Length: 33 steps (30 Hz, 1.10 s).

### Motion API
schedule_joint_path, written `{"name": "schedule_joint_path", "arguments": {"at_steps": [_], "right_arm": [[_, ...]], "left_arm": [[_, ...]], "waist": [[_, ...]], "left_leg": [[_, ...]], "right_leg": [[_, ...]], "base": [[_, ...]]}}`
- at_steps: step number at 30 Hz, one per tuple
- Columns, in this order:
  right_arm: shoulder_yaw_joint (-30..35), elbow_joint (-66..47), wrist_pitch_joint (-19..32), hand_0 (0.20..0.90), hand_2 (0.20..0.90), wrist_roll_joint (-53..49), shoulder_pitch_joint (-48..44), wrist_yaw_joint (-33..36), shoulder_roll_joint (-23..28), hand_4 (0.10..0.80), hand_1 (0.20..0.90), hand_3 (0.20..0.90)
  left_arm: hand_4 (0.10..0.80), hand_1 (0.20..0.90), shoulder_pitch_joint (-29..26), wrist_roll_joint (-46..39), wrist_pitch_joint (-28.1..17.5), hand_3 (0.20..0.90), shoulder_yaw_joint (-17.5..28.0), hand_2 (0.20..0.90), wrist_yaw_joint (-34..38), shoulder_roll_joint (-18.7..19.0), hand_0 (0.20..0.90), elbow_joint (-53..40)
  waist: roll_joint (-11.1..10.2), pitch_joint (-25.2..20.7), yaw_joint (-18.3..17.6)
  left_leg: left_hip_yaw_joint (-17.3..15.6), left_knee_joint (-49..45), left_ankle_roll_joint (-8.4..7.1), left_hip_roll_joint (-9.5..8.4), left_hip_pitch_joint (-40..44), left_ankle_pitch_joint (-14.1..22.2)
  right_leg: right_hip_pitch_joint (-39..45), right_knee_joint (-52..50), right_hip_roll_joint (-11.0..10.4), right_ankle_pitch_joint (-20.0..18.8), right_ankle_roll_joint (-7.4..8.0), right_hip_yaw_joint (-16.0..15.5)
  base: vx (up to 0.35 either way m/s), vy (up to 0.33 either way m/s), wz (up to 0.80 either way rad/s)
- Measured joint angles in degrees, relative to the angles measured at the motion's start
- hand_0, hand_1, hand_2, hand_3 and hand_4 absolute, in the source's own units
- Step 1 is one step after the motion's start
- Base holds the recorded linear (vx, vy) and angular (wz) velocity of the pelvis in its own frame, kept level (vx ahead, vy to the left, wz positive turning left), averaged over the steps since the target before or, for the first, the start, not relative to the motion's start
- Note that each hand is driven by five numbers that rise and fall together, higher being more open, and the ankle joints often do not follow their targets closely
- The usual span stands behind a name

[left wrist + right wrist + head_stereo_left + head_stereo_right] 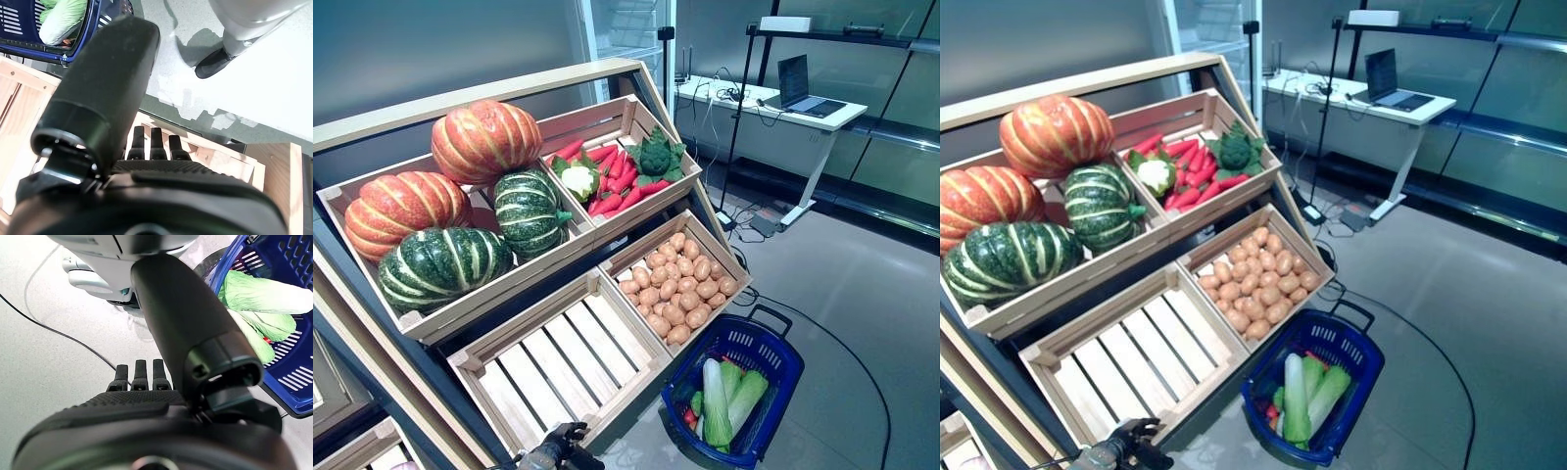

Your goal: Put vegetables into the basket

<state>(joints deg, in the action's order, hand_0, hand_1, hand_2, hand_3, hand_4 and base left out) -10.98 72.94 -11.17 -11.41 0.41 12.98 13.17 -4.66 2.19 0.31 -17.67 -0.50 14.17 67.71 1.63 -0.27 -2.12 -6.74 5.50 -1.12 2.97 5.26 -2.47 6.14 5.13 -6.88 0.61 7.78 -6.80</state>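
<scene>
The blue basket [759,343] stands on the floor at the foot of the wooden stand, holding pale green cabbages [717,389] and something small and red. The crates above hold potatoes [677,284], red peppers [619,181], a cauliflower [578,179], broccoli [656,155], and orange [484,140] and green pumpkins [529,209]. My left hand [558,450] hangs low in front of the empty crate [558,362], fingers [151,144] straight, holding nothing. My right hand [137,431] shows only in its wrist view, open over the floor beside the basket [293,377].
A white desk [803,122] with a laptop [798,83] stands behind the stand to the right, with dark shelving [891,44] beyond it. A power strip and cables [764,225] lie on the floor under the desk. Grey floor stretches to the right of the basket.
</scene>
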Motion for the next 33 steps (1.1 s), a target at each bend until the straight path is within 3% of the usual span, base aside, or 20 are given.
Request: {"name": "schedule_joint_path", "arguments": {"at_steps": [6, 11, 13, 17, 20, 26, 33], "right_arm": [[-0.12, 0.0, 0.0, 0.9, 0.9, -0.04, 0.0, -0.32, 0.03, 0.8, 0.9, 0.9], [-0.3, -0.21, 0.02, 0.9, 0.9, -0.3, 0.0, -0.32, 0.36, 0.8, 0.9, 0.9], [-0.29, -0.63, 0.01, 0.9, 0.9, -0.34, 0.14, -0.32, 0.7, 0.8, 0.9, 0.9], [0.06, -2.63, 0.38, 0.9, 0.9, -0.54, 1.47, -0.3, 1.01, 0.8, 0.9, 0.9], [0.81, -2.83, 0.59, 0.9, 0.9, -0.65, 1.69, -0.29, 1.04, 0.8, 0.9, 0.9], [1.12, -2.83, 0.91, 0.9, 0.9, -1.27, 1.62, -0.29, 0.98, 0.8, 0.9, 0.9], [0.54, -2.82, 0.91, 0.9, 0.9, -1.21, 0.59, -0.3, 0.92, 0.8, 0.9, 0.9]], "left_arm": [[0.8, 0.9, 0.07, 4.45, -0.3, 0.9, -1.89, 0.9, 2.07, -0.13, 0.9, 0.0], [0.8, 0.9, 1.6, 8.13, -3.89, 0.9, -4.49, 0.9, 6.73, 0.27, 0.9, -1.3], [0.8, 0.9, 3.48, 7.97, -4.74, 0.9, -4.43, 0.9, 7.97, 1.56, 0.9, -9.76], [0.8, 0.9, 5.34, 5.73, -7.64, 0.9, -4.2, 0.9, 10.17, 8.12, 0.9, -36.16], [0.8, 0.9, 4.03, 3.64, -11.63, 0.9, -2.41, 0.9, 10.11, 11.2, 0.9, -46.13], [0.8, 0.9, -0.37, -0.45, -19.1, 0.9, -3.03, 0.9, 1.52, 13.91, 0.9, -54.35], [0.8, 0.9, -5.46, -0.78, -19.34, 0.9, -18.92, 0.9, -16.32, 15.92, 0.9, -56.14]], "waist": [[0.02, 0.04, 0.07], [0.28, 0.61, 0.66], [0.46, 1.44, 1.35], [0.42, 2.9, 3.11], [0.49, 3.05, 3.21], [0.42, 3.38, 3.16], [0.46, 3.34, 0.84]], "left_leg": [[0.17, 0.0, -0.01, 0.0, 0.3, -0.01], [0.35, -0.01, -0.02, -0.02, 0.28, -0.05], [0.59, -0.01, -0.06, -0.03, 0.27, -0.11], [1.85, 0.0, -0.16, 0.01, -0.33, -0.46], [2.07, -0.01, -0.17, -0.02, -0.72, -0.48], [2.57, -0.1, -0.25, -0.04, -1.0, -0.55], [2.03, 0.01, -0.29, 0.01, -0.94, -0.56]], "right_leg": [[0.32, 0.14, 0.0, 0.11, -0.19, -0.07], [0.34, 0.15, -0.01, 0.14, -0.24, -0.11], [0.37, 0.15, -0.01, 0.12, -0.26, -0.11], [0.44, 0.15, 0.08, 0.05, -0.27, -1.26], [0.47, 0.14, 0.06, -0.04, -0.09, -1.64], [0.4, 0.04, 0.12, -0.01, -0.1, -1.84], [0.31, 0.0, 0.11, -0.02, -0.1, -1.52]], "base": [[0.023, 0.01, 0.01], [0.014, 0.003, 0.0], [-0.026, -0.01, 0.05], [-0.036, -0.025, 0.14], [-0.035, -0.023, 0.05], [-0.011, -0.013, 0.03], [0.002, 0.004, -0.02]]}}
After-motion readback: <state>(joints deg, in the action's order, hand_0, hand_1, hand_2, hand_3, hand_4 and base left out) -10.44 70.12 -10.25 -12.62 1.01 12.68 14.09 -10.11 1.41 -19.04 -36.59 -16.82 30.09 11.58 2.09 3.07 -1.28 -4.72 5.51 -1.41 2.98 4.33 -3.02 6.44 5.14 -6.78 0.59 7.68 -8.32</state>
